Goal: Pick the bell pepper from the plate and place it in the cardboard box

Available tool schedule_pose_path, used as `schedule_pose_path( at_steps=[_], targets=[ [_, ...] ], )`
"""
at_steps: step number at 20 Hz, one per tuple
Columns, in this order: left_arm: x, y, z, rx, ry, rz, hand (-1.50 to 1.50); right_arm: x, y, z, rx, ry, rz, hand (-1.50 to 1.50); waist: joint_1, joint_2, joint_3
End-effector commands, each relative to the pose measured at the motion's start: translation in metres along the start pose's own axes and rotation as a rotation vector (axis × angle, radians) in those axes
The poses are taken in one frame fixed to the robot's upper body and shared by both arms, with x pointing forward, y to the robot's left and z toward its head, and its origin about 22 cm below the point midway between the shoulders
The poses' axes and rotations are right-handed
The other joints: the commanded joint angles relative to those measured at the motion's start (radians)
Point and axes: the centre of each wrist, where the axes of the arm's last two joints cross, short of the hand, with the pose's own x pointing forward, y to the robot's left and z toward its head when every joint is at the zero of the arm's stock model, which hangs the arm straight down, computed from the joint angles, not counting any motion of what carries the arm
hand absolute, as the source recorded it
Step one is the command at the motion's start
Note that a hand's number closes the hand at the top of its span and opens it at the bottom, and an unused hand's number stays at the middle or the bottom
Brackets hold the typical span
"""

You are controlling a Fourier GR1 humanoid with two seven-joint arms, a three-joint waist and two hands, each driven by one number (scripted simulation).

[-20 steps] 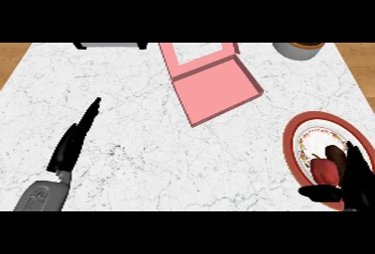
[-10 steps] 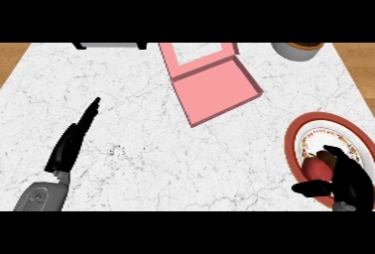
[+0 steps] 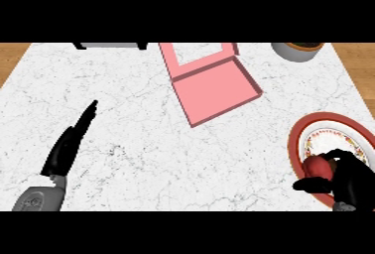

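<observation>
Seemingly, the black right hand [image 3: 345, 182] curls its fingers round the red bell pepper [image 3: 316, 165]. The pink cardboard box [image 3: 217, 92], well beyond them, awaits.

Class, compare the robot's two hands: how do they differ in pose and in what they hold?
The left hand has straight fingers and holds nothing; the right hand curls round the red bell pepper on the plate. The left hand is over bare counter, the right hand over the plate. Both are black.

Right hand [image 3: 350, 181] around bell pepper [image 3: 316, 166] on plate [image 3: 294, 141], cardboard box [image 3: 216, 92] well apart.
</observation>
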Motion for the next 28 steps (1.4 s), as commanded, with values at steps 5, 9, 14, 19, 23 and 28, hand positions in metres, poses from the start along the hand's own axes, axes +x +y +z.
schedule_pose_path(
  at_steps=[5, 9, 14, 19, 23, 28],
  targets=[
    [0.016, -0.006, -0.018, -0.040, -0.047, -0.015, 0.00, 0.113, 0.008, 0.012, -0.080, 0.031, 0.068, 1.50, 0.055, 0.022, 0.008],
    [0.027, -0.022, -0.019, -0.098, -0.118, -0.032, 0.00, 0.163, 0.003, 0.017, 0.018, 0.070, 0.048, 1.50, 0.200, 0.064, 0.006],
    [0.046, -0.038, -0.030, -0.161, -0.169, -0.020, 0.00, 0.223, -0.025, 0.005, -0.053, 0.122, 0.083, 1.50, 0.232, 0.071, 0.004],
    [0.048, -0.040, -0.035, -0.171, -0.162, -0.041, 0.00, 0.277, -0.058, 0.000, -0.164, 0.165, 0.135, 1.50, 0.229, 0.060, 0.002],
    [0.045, -0.039, -0.033, -0.171, -0.142, -0.043, 0.00, 0.307, -0.081, 0.000, -0.292, 0.224, 0.176, 1.50, 0.228, 0.047, 0.000],
    [0.048, -0.046, -0.037, -0.155, -0.135, -0.029, 0.00, 0.338, -0.114, -0.001, -0.368, 0.299, 0.186, 1.50, 0.210, 0.050, -0.001]
  ],
)
